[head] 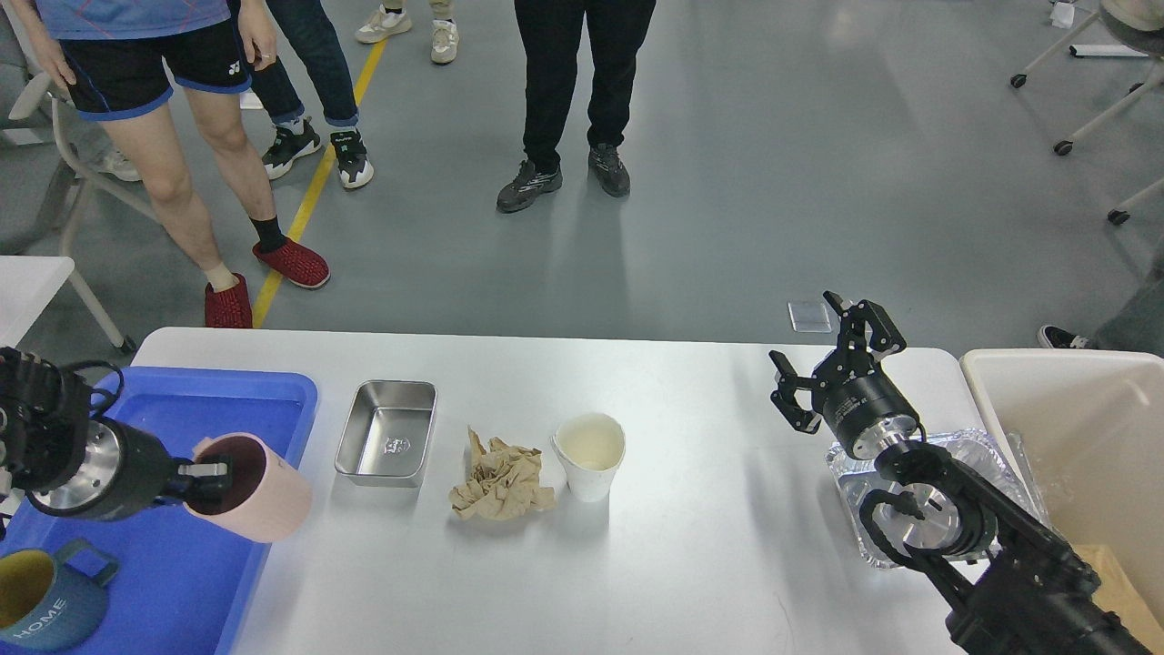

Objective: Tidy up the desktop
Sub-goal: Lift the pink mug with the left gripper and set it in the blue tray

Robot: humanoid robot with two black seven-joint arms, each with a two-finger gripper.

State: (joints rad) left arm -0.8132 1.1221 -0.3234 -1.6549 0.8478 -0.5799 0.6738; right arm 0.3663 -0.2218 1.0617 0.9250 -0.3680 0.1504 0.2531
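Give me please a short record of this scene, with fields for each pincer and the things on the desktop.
left pincer: shut on pink cup, held over blue tray
right pincer: open, empty, above desktop
in tray: blue mug
desktop middle: steel pan, crumpled paper, white paper cup
desktop right: foil tray

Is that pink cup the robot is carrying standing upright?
No, the pink cup lies tilted on its side in the left gripper, its dark opening facing the arm, above the blue tray.
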